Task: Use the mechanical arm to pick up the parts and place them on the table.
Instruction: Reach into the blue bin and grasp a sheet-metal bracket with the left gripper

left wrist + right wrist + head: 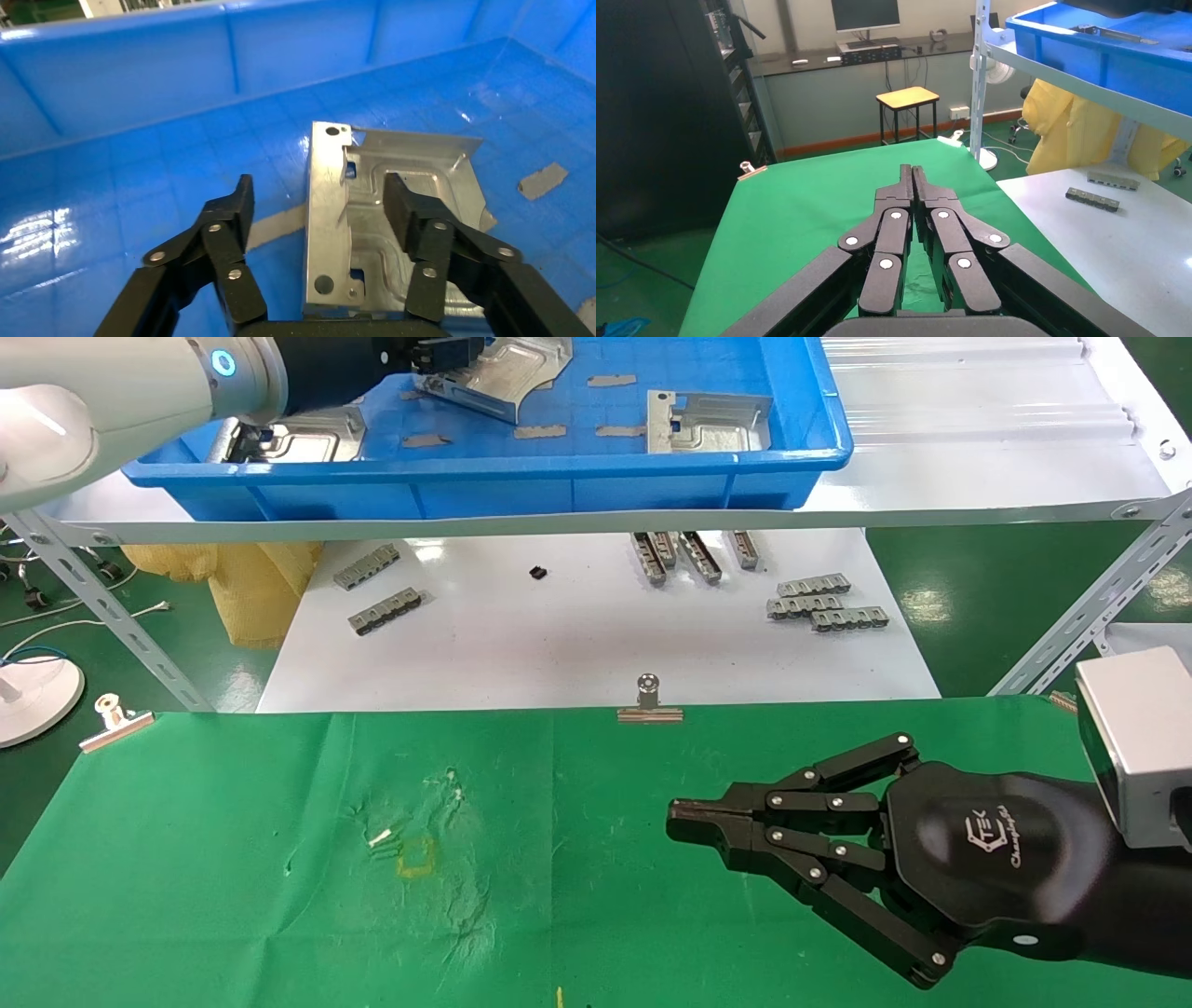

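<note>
My left gripper (316,188) is open inside the blue bin (652,477). Its fingers straddle the upright flange of a silver stamped part (400,210) without touching it; one finger is over the bin floor, the other over the plate. In the head view the left gripper (445,357) is at the bin's back, next to that part (503,374). Two more parts lie in the bin, one at the right (708,423) and one at the front left (298,435). My right gripper (675,822) is shut and empty, hovering high over the green table (233,859); it also shows in the right wrist view (912,172).
Grey tape strips (540,431) lie on the bin floor. The bin stands on a white shelf (978,430). Below it, grey ribbed bars (824,603) lie on a white tabletop. Binder clips (649,700) hold the cloth's far edge. A yellow bag (251,589) hangs at the left.
</note>
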Controlling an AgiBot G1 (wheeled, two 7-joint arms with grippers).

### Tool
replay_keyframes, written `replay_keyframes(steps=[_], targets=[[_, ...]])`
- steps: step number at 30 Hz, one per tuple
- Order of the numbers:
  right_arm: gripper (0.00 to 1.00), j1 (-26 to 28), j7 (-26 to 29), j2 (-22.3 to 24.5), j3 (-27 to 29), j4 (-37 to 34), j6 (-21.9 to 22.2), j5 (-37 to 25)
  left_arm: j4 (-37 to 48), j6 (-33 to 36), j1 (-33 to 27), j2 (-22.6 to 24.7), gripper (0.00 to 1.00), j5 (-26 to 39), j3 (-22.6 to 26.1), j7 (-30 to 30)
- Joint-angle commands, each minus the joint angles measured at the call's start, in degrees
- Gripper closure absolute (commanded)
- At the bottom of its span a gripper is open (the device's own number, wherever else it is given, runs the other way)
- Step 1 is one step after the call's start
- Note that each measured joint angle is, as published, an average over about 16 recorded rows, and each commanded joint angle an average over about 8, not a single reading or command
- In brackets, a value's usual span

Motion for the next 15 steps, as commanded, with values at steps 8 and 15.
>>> replay_keyframes(steps=[8,15], targets=[[0.0,0.0,0.0,0.0,0.0,0.0,0.0,0.0,-1.62,-0.81,0.53,-0.03,1.0,0.69,2.13,-1.24],[0.0,0.0,0.0,0.0,0.0,0.0,0.0,0.0,-2.51,-1.63,0.87,-0.03,1.0,0.28,3.22,-1.12]])
